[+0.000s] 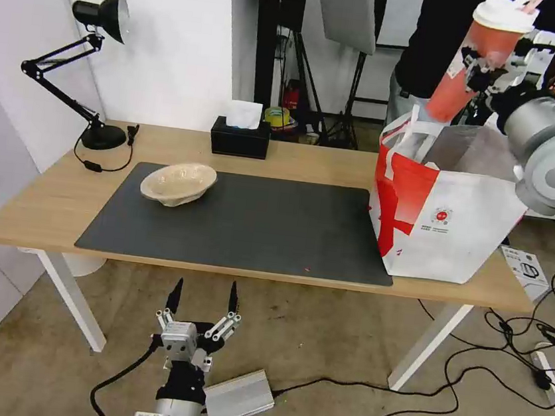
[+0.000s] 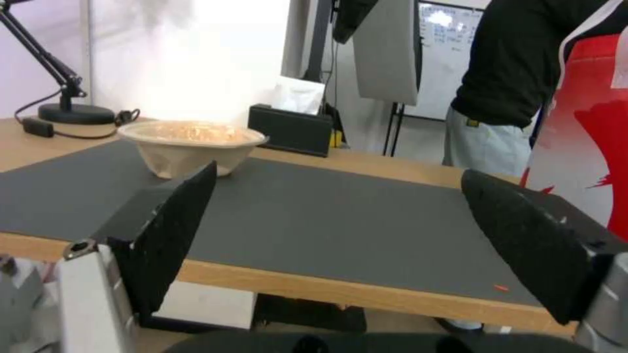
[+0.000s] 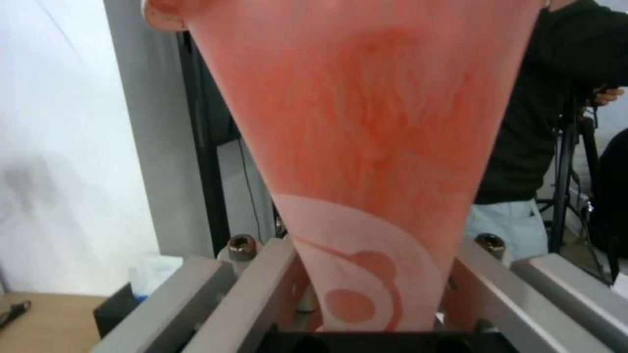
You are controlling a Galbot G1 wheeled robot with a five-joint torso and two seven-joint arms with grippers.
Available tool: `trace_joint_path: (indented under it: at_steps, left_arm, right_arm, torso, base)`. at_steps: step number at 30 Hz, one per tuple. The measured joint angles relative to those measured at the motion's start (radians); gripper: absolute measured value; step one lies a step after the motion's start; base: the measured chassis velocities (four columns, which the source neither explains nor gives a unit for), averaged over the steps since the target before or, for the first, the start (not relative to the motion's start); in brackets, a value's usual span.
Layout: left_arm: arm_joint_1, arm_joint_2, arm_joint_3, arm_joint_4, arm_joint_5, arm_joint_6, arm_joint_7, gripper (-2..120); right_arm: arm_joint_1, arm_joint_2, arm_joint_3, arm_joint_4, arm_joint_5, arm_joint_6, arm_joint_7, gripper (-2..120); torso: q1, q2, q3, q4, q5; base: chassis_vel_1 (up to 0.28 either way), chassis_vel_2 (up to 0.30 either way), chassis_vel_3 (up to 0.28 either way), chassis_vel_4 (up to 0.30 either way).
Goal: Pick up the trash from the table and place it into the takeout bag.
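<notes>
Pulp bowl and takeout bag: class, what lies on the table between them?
In the head view, only bare dark grey mat stretches between the pulp bowl and the takeout bag. The black tissue box sits farther back, off that line.

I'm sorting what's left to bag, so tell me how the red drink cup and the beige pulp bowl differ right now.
The red drink cup is held in the air by the right gripper, above the takeout bag; the beige pulp bowl rests on the dark grey mat, untouched. The cup is tall, tilted and capped with a white lid; the bowl is shallow, wide and open. The left gripper hangs open before the table. Both are disposables.
</notes>
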Motion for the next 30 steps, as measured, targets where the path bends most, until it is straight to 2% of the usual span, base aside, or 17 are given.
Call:
trace_joint_path:
  at_steps: [13, 17, 23, 27, 28, 30]
  left_arm:
    - [-0.001, 0.000, 0.000, -0.001, -0.003, 0.000, -0.001, 100]
    - [-0.002, 0.000, 0.000, -0.002, -0.004, 0.000, -0.001, 100]
    - [-0.001, 0.000, 0.000, -0.009, -0.005, -0.001, -0.002, 100]
    - [0.001, -0.001, 0.000, -0.012, -0.005, -0.002, -0.002, 100]
    - [0.001, -0.001, 0.000, -0.012, -0.005, -0.002, -0.002, 100]
    - [0.003, -0.001, 0.000, -0.014, -0.005, -0.004, -0.003, 100]
  right_arm:
    - [-0.059, 0.012, -0.003, -0.008, -0.093, 0.001, -0.008, 7]
    - [-0.121, 0.014, 0.005, -0.005, -0.190, -0.024, 0.003, 7]
    - [-0.171, 0.017, 0.017, 0.002, -0.238, -0.060, 0.023, 7]
    - [-0.185, -0.018, 0.021, 0.024, -0.248, -0.167, 0.034, 7]
    - [-0.185, -0.018, 0.021, 0.024, -0.248, -0.167, 0.034, 7]
    - [-0.171, -0.036, 0.020, 0.038, -0.236, -0.252, 0.037, 7]
  torso:
    - [0.000, 0.000, 0.000, 0.0001, -0.0001]
    - [0.000, 0.000, 0.000, 0.0000, 0.0000]
    - [0.000, 0.000, 0.000, 0.0001, 0.0000]
    - [0.000, 0.000, 0.000, -0.0001, 0.0000]
    - [0.000, 0.000, 0.000, -0.0001, 0.0000]
    - [0.000, 0.000, 0.000, 0.0000, 0.0000]
  base:
    - [0.000, 0.000, 0.000, 0.000]
    - [0.000, 0.000, 0.000, 0.000]
    - [0.000, 0.000, 0.000, 0.000]
    - [0.000, 0.000, 0.000, 0.000]
    - [0.000, 0.000, 0.000, 0.000]
    - [0.000, 0.000, 0.000, 0.000]
